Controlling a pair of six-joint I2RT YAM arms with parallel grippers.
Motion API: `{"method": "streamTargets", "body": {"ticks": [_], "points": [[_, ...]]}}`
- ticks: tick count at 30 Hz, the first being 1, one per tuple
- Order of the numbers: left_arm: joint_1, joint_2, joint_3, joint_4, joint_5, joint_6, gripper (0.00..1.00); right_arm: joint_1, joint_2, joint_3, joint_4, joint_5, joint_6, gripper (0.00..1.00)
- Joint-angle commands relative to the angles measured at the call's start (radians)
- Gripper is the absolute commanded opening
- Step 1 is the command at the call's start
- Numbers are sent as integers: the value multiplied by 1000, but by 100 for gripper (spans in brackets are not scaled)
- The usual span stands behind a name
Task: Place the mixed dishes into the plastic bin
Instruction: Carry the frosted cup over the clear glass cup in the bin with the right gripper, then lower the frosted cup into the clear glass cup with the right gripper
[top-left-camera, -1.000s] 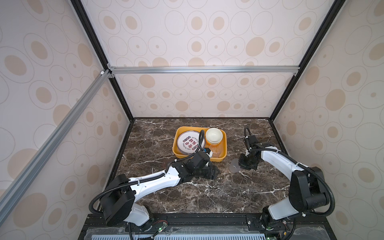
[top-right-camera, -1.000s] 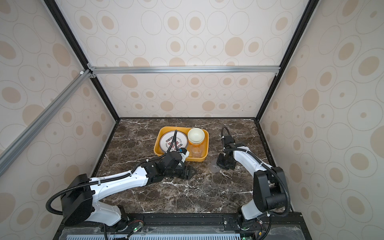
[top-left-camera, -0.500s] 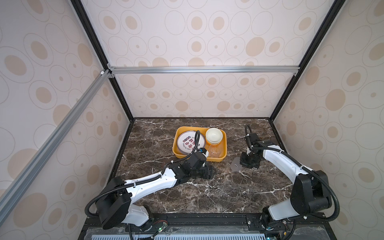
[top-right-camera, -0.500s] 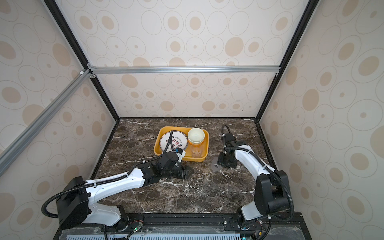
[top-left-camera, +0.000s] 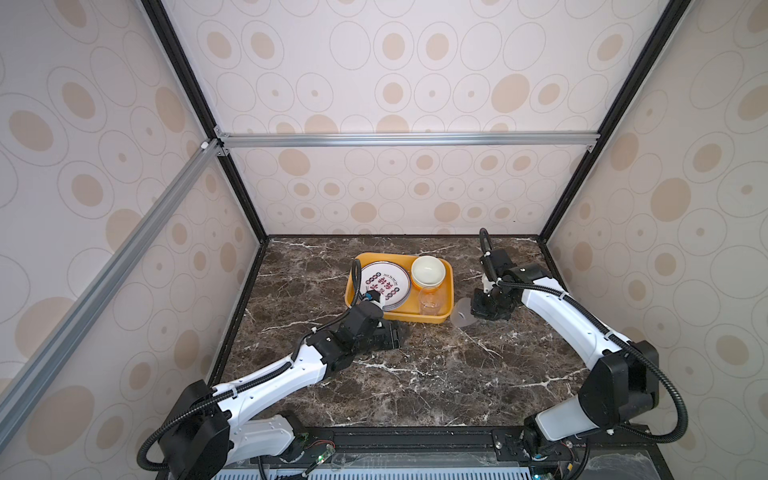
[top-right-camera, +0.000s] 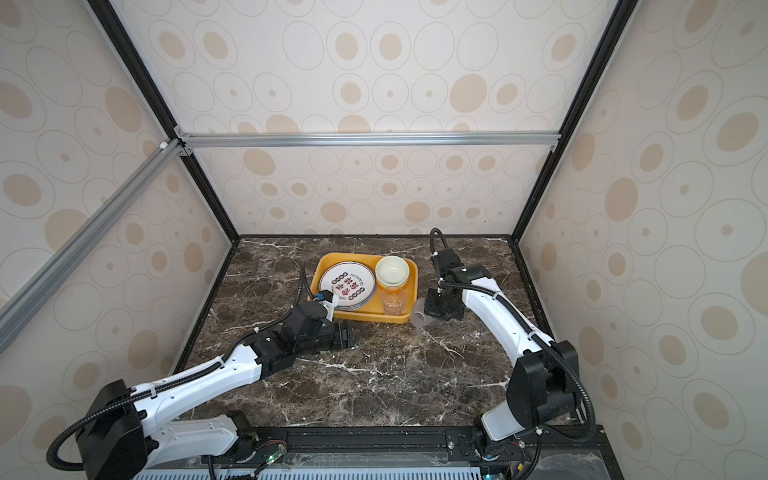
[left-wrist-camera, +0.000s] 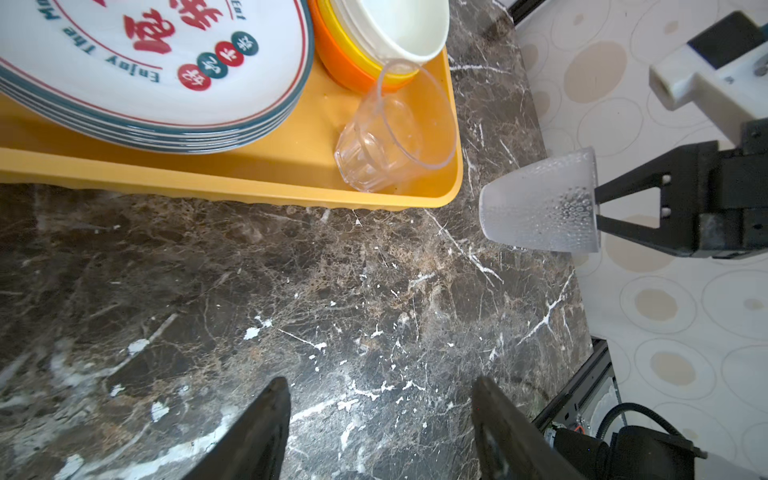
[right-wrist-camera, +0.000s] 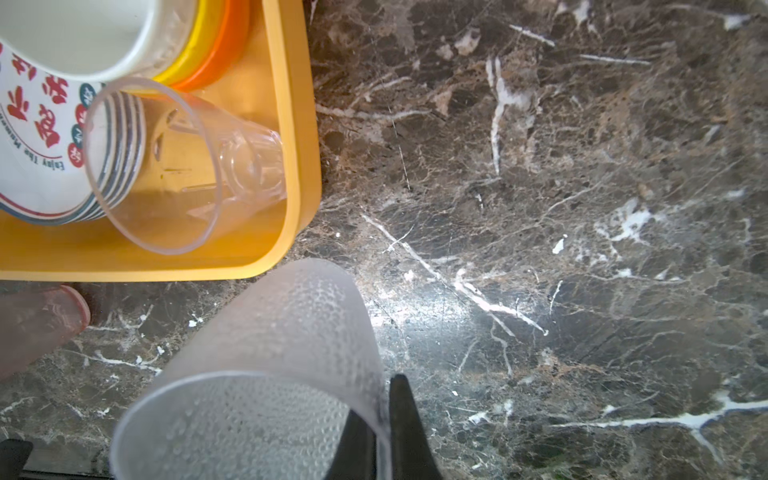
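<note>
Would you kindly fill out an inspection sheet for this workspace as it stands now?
Surface: dark marble tabletop, no spills seen.
Job's things: yellow bin holds a plate stack, a bowl stack and a clear cup; frosted cup outside, by the bin's corner.
Clutter: nothing seen.
Grippers: right gripper shut on the frosted cup's rim; left gripper open, empty, over the tabletop before the bin.
Cables: black cable loops at both wrists, none snagged as far as shown.
Surroundings: patterned walls, aluminium bar and black frame posts.
</note>
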Motion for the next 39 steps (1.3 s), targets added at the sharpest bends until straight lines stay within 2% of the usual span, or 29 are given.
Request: {"method": "streamTargets", "body": {"ticks": [1, 15, 28, 39], "points": [[25, -40, -8, 12, -11, -29, 69, 21, 33, 60, -56, 20, -18, 3], [106, -111, 5, -65, 14, -4, 69, 78, 188, 316, -129, 23, -51, 4], [122, -118, -13, -65, 25, -10, 70, 97, 402, 586, -219, 20, -99, 4], [138, -116, -26, -62, 32, -16, 70, 102, 506, 657, -231, 16, -113, 4]]}}
